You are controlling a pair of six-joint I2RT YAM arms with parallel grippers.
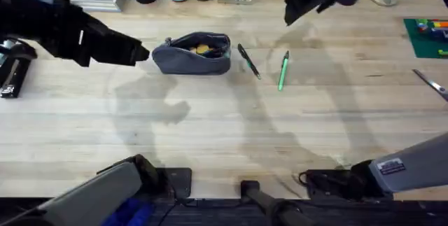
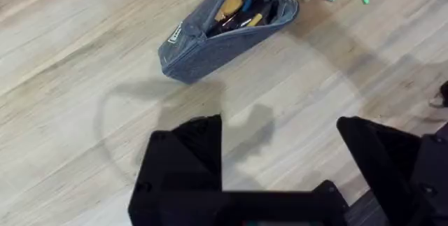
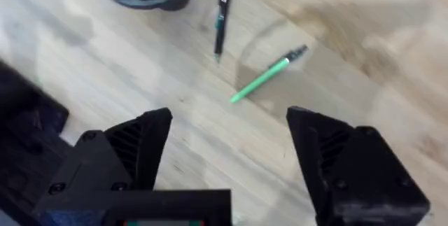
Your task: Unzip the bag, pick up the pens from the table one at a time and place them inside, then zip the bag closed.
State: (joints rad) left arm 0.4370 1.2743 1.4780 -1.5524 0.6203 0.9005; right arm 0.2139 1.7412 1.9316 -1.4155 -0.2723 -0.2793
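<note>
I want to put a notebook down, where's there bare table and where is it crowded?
The table is bare across the wide stretch between the bag and the arm bases, and between the green pen and the green mat. It is crowded along the far edge with cups and holders, and tight between bag, black pen and green pen.

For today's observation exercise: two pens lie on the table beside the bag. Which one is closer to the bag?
The black pen lies closer to the bag, just off its open end. The green pen lies farther out on the table, beyond the black one.
</note>
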